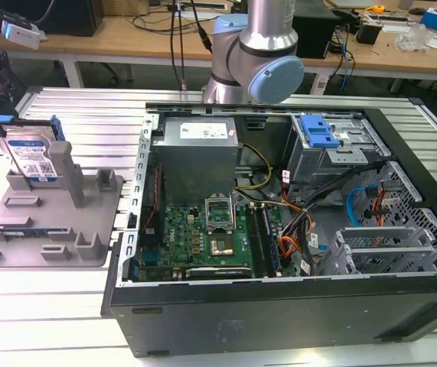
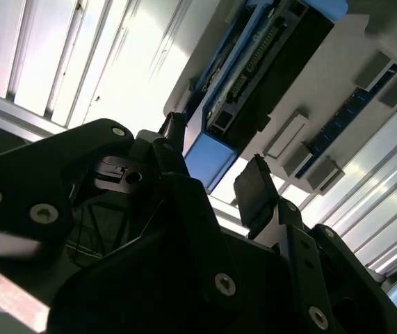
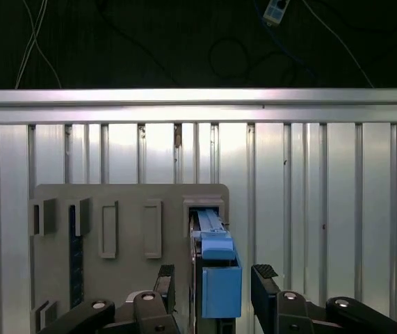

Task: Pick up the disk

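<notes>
At the exterior view's left, the disk (image 1: pixel 34 157) stands on edge in the grey fixture plate (image 1: pixel 57 237) on the slatted surface (image 1: pixel 42 306). The end effector (image 3: pixel 215 275) hangs over it, spread open with one finger on either side of its blue end, gripping nothing. To the right sits an open computer case (image 1: pixel 279 321).

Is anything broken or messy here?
Nothing looks broken or spilled. The computer case lies open on its side, and the disk stands on edge in the grey fixture plate, outside the case, with the open gripper straddling it.
</notes>
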Controlling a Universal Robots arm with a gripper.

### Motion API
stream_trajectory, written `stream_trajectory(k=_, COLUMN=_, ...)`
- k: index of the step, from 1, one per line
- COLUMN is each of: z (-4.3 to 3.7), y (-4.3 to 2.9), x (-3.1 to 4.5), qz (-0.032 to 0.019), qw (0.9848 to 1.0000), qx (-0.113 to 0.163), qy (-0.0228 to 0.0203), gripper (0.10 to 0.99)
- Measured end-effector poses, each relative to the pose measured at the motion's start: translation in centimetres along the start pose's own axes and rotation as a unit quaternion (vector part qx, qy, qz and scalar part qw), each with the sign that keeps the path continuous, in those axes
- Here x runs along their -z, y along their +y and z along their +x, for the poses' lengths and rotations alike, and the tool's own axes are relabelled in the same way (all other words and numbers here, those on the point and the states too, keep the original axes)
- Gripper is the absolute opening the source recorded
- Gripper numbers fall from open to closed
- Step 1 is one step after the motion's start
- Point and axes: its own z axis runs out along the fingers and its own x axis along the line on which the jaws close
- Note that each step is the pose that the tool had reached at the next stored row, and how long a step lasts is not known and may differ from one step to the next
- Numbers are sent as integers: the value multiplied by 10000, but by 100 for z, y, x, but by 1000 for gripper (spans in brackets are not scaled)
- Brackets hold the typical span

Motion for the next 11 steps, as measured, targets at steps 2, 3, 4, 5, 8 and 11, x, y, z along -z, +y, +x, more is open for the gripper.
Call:
stream_trajectory(k=2, z=-6, y=0, x=-21, qz=0, qw=10000, qx=0, qy=0, gripper=557)
stream_trajectory(k=3, z=-10, y=0, x=-39, qz=1, qw=10000, qx=0, qy=0, gripper=557)
stream_trajectory(k=4, z=-12, y=-1, x=-52, qz=0, qw=10000, qx=0, qy=0, gripper=557)
stream_trajectory(k=5, z=-12, y=-1, x=-65, qz=0, qw=10000, qx=1, qy=0, gripper=557)
stream_trajectory(k=8, z=-13, y=1, x=-120, qz=1, qw=10000, qx=0, qy=0, gripper=557)
stream_trajectory(k=11, z=-14, y=8, x=-159, qz=3, qw=10000, qx=0, qy=0, gripper=557)
